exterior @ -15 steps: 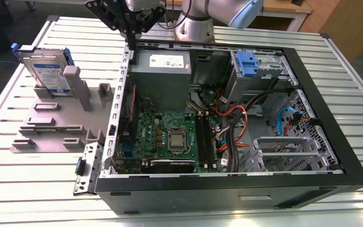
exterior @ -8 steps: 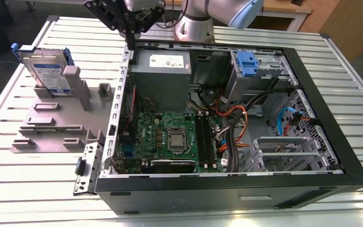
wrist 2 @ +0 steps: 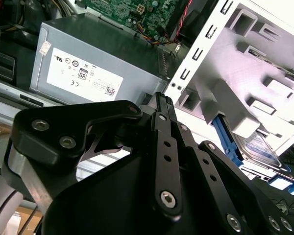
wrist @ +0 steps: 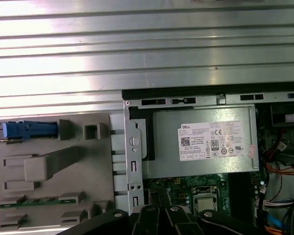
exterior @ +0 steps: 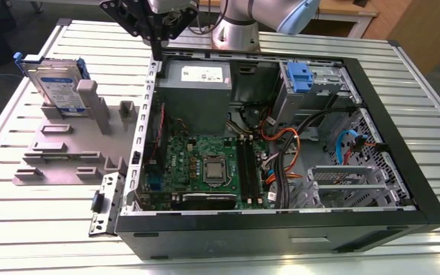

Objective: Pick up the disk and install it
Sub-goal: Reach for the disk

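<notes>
- Gripper (exterior: 157,41), black, jaws pressed together and empty, hangs over the open computer case's (exterior: 281,236) far edge, beside the grey metal power supply (exterior: 197,80).
- Moulded grey plastic holder (exterior: 59,150) lies on the ribbed table (exterior: 36,229), outside the case.
- Disk (exterior: 55,86), silver with blue rails, stands on edge in that holder, toward the exterior view's left of the gripper.

I'm looking at a slatted metal table (exterior: 44,229). An open computer case (exterior: 243,232) sits mid-table. A grey fixture (exterior: 59,152) lies just beside it.
</notes>
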Robot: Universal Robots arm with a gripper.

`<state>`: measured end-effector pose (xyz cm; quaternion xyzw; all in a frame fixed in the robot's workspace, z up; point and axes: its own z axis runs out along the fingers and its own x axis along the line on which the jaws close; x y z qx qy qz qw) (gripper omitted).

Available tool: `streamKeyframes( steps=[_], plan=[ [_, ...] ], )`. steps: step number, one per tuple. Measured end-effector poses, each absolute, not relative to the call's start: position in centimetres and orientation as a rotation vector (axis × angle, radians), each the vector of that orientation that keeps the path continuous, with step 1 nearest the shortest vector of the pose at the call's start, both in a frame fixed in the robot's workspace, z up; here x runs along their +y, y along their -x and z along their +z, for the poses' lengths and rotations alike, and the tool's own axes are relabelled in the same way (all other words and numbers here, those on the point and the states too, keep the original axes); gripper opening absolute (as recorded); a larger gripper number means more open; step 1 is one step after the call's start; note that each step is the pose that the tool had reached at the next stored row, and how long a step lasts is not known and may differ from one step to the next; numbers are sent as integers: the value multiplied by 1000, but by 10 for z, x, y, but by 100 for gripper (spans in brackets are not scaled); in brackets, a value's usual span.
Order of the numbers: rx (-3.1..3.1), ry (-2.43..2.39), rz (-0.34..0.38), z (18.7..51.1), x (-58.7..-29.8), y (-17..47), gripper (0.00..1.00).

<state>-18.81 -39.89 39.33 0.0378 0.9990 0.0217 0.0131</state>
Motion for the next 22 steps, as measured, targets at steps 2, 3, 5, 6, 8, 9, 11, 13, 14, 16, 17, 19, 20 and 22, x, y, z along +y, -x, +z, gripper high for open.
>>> streamKeyframes(
  steps=[2, 3, 5, 6, 8, 9, 11, 13, 14, 16, 17, 19, 20, 22],
  plan=[
    [3112, -118, 68, 393, -399, 188, 11],
    [3112, -118, 68, 393, -399, 189, 11],
    [3112, -118, 68, 393, -399, 189, 11],
    [3113, -118, 68, 393, -399, 189, 11],
    [3113, -118, 68, 393, -399, 190, 11],
    [3113, -118, 68, 393, -399, 190, 11],
    [3112, -118, 68, 393, -399, 190, 11],
    [3112, -118, 68, 393, -399, 191, 11],
    [3112, -118, 68, 393, -399, 191, 11],
    [3112, -118, 68, 393, -399, 192, 11],
    [3113, -118, 68, 393, -399, 192, 11],
    [3112, -118, 68, 393, -399, 192, 11],
    [3113, -118, 68, 393, -399, 192, 11],
    [3112, -118, 68, 393, -399, 193, 11]
  ],
)
